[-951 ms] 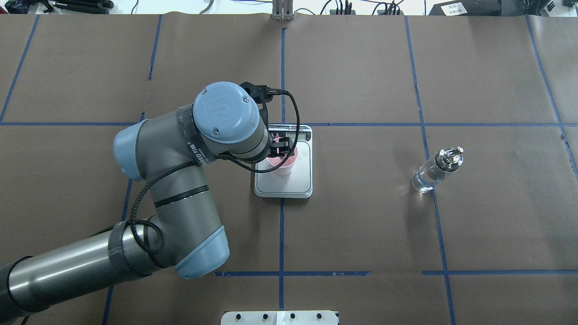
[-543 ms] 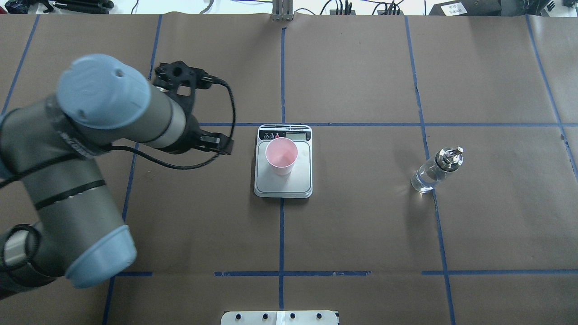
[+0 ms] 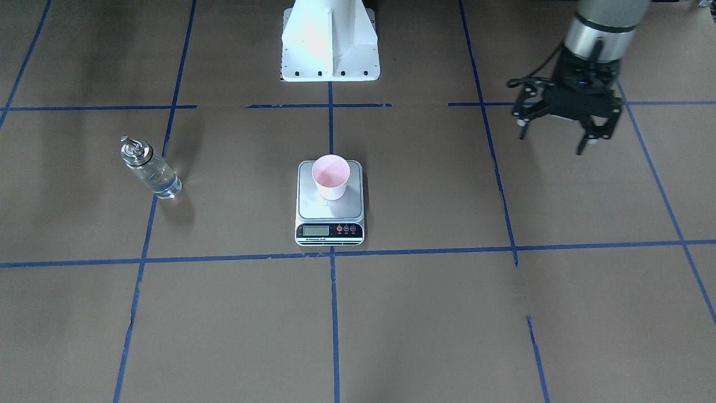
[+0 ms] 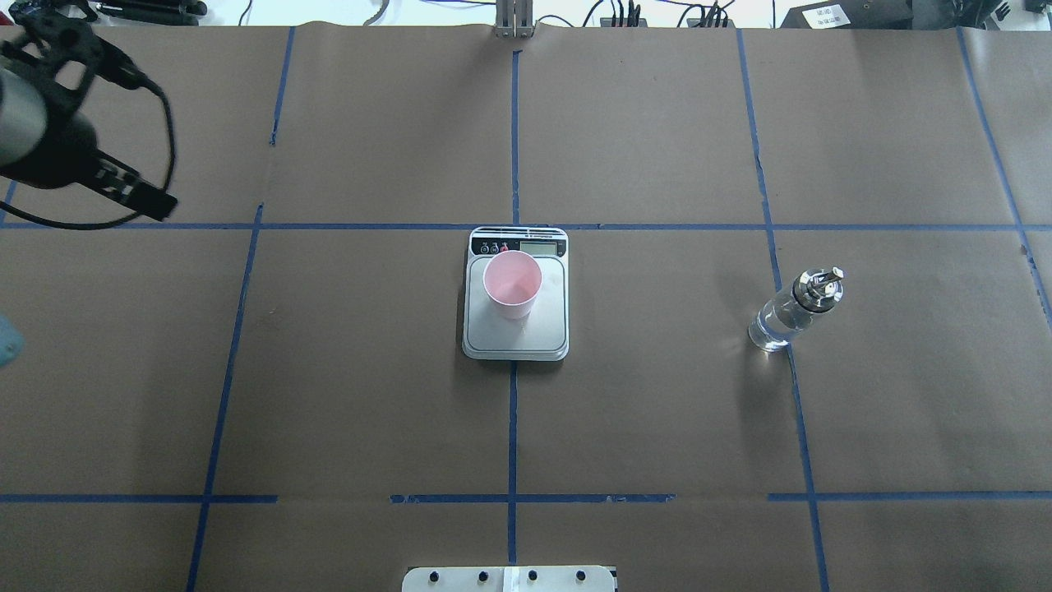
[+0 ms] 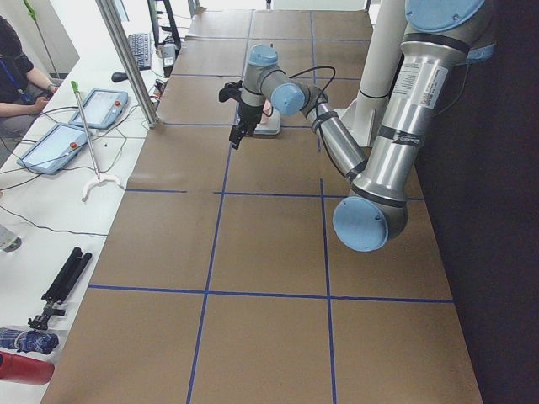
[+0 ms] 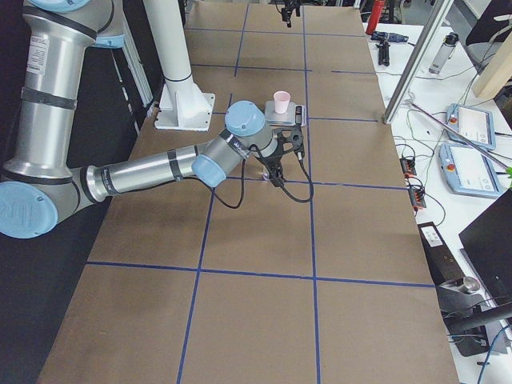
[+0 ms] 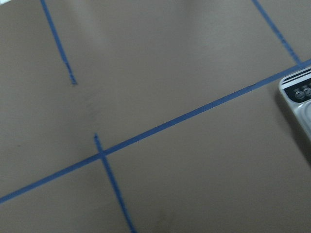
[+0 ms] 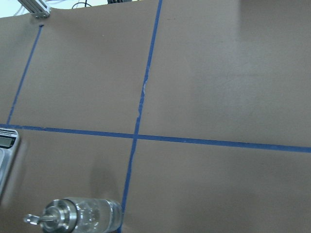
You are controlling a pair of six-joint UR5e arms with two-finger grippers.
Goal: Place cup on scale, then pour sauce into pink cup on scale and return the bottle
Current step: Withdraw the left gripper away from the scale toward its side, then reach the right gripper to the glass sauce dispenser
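Observation:
The pink cup (image 4: 512, 284) stands upright on the scale (image 4: 515, 339), free of both grippers; both also show in the front view, cup (image 3: 330, 176) and scale (image 3: 329, 229). The clear bottle (image 4: 791, 312) with its metal spout stands alone on the table to the right (image 3: 151, 169). It shows at the bottom of the right wrist view (image 8: 80, 218). My left gripper (image 4: 140, 193) is open and empty, raised far to the left of the scale (image 3: 594, 140). My right gripper (image 6: 276, 170) shows only in the exterior right view, near the bottle. I cannot tell whether it is open or shut.
Brown paper with blue tape lines covers the table (image 4: 657, 411). The robot's white base (image 3: 330, 42) stands at the near table edge. A corner of the scale (image 7: 299, 99) shows in the left wrist view. Operators' tablets and cables (image 6: 468, 136) lie beyond the far table edge.
My left gripper was at the cup on the scale, let it go and drew back far to the left. The cup stays on the scale. The bottle has not moved.

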